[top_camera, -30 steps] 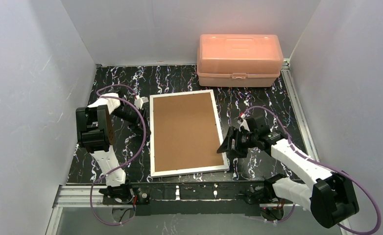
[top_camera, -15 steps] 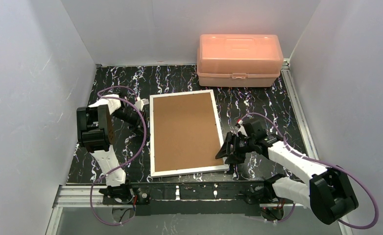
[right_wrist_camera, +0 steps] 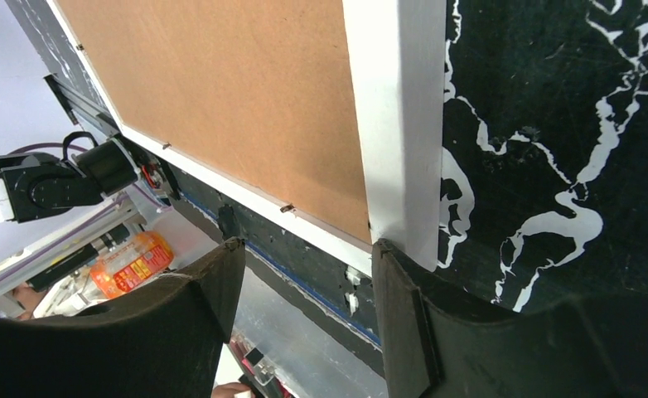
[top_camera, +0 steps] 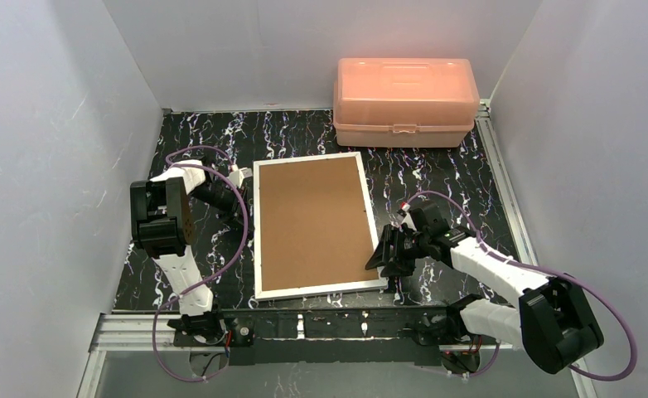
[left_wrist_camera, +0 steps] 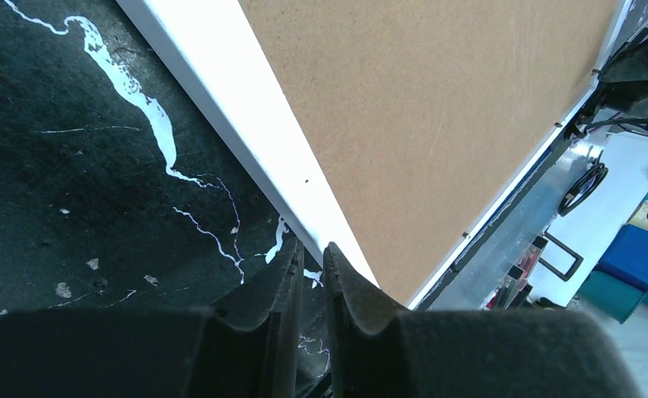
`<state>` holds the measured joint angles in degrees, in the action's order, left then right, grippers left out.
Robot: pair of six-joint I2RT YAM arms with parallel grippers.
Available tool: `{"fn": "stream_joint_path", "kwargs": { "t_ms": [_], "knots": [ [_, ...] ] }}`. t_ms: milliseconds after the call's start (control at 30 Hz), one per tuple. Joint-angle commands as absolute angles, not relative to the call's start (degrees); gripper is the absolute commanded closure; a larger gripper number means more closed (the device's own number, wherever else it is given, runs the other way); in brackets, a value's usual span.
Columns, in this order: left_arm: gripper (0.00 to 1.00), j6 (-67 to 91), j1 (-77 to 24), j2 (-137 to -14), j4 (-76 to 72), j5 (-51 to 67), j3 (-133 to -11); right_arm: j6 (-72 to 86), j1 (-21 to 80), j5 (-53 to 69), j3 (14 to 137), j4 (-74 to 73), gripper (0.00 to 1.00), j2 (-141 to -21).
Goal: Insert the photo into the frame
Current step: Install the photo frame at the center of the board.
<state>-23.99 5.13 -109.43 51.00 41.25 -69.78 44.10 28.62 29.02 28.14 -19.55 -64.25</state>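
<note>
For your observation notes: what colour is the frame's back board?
The frame has a plain brown back board; the top external view shows it best.

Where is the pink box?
In the top view, the pink box sits at the table's far edge, right of centre, beyond the frame.

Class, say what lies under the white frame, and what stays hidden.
The frame lies back-up on the black marbled table, its brown backing board facing the camera. Whether the photo or anything else sits beneath it cannot be seen, since the board covers it.
</note>
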Motion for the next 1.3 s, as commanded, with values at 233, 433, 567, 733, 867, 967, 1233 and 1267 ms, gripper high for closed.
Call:
{"fn": "stream_joint_path", "kwargs": {
  "t_ms": [233,433,567,733,867,967,1233,1267],
  "knots": [
    [0.87,-23.73,4.39,-108.8,51.86,41.69,-69.43,43.68,28.99,28.5,26.08,-16.49,0.37,-66.5],
    [0.88,-23.73,4.23,-108.83,51.86,41.75,-69.39,43.24,28.97,27.41,25.77,-15.98,0.4,-67.54],
    [0.89,-23.64,4.05,-108.81,51.9,41.92,-69.37,43.29,28.99,27.18,25.25,-15.2,0.45,-68.29],
    [0.89,-23.64,3.77,-108.89,51.86,41.88,-69.42,43.17,28.98,27.08,25.25,-14.06,0.48,-69.73],
    [0.9,-23.51,3.69,-108.83,51.88,41.76,-69.61,41.94,28.98,28.29,26.84,-14.78,0.49,-70.33],
    [0.9,-23.63,3.69,-108.4,52.02,41.66,-69.59,38.87,28.93,27.69,29.23,-20.34,0.49,-68.83],
    [0.91,-23.57,3.69,-108.63,52.21,41.57,-69.85,37.97,28.64,27.67,29.85,-23.95,0.49,-66.41],
    [0.91,-23.49,3.68,-108.65,52.21,41.57,-69.87,37.97,28.65,27.61,30.02,-23.7,0.49,-66.63]
  ]
}}
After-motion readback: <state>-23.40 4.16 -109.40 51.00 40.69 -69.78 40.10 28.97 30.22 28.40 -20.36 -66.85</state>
